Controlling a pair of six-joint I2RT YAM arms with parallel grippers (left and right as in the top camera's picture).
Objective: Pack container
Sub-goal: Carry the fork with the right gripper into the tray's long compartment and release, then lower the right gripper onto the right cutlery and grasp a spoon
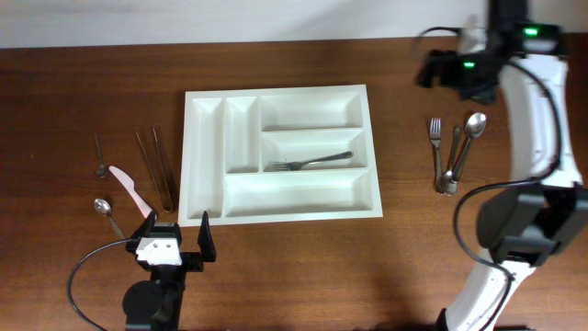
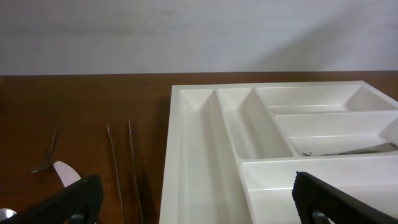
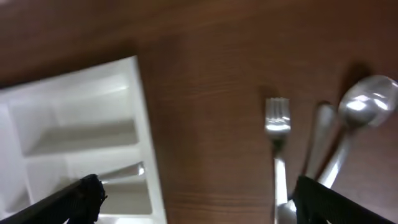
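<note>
Container (image 1: 294,193) at the centre of the table (image 1: 83,92), long side across. One fork (image 1: 310,163) lies in its middle long compartment, and the other four compartments show nothing. Left gripper (image 1: 176,232) sits low at the container's near-left corner, aimed level across it, fingers spread wide and empty, its arm folded by the near edge. Right arm arches from the near-right base to the far side. Right gripper (image 3: 199,186) is tilted down over bare table between the container and a loose fork (image 1: 435,138), fingers wide apart, holding nothing. Spoon (image 1: 474,127) lies beside that fork. Two thin rods (image 1: 156,165) and a white knife (image 1: 131,190) lie left of the container.
</note>
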